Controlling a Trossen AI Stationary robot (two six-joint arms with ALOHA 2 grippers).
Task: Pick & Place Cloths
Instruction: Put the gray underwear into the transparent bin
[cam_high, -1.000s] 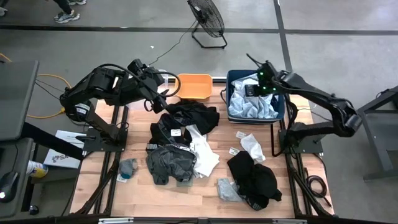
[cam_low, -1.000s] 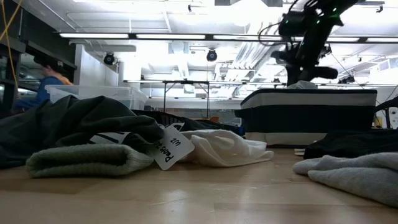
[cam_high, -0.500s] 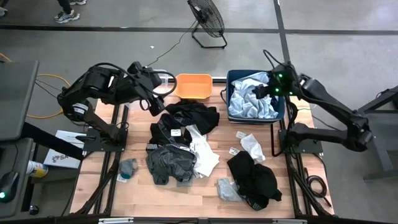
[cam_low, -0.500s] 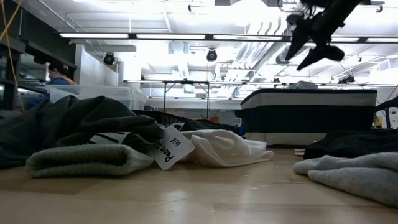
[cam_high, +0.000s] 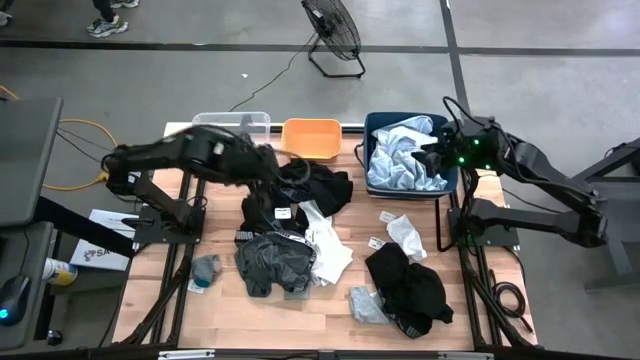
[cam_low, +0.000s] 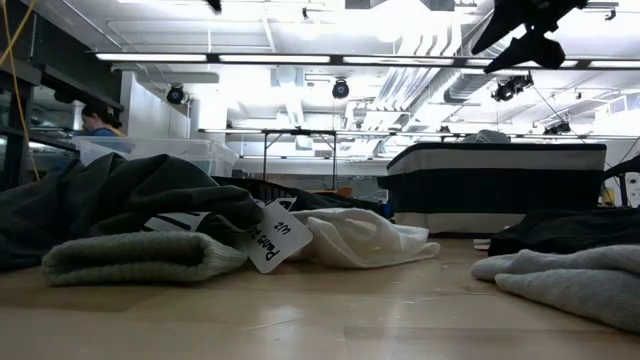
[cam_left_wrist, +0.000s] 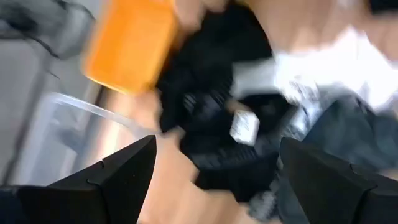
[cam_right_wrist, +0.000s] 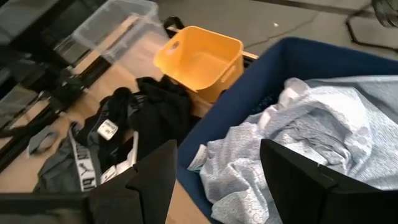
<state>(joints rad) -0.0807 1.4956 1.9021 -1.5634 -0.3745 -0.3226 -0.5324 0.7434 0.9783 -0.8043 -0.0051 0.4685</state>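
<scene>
Workshop: concrete floor (cam_high: 200, 70), floor fan (cam_high: 333, 30), exposed ducts (cam_low: 420, 80).

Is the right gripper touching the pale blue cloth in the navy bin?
Apart. The right wrist view shows the open right gripper above the pale blue cloth in the navy bin, nothing between its fingers.

Even, bright light falls from above, and the ceiling strip lights (cam_low: 300, 58) glare white across the low view, washing out the room behind. Below those lights, the wooden table (cam_low: 320, 310) in the near foreground is soft and out of focus with a faint sheen, and the grey cloth (cam_low: 570, 275) at its edge is soft too. From overhead, shadows under the black cloths (cam_high: 300, 190) are short and weak. The left arm (cam_high: 200, 155) is smeared by motion there. The left wrist view is heavily blurred throughout, the orange bin (cam_left_wrist: 127, 43) a streak. The right wrist view is sharp, the pale blue cloth (cam_right_wrist: 292, 149) evenly lit
</scene>
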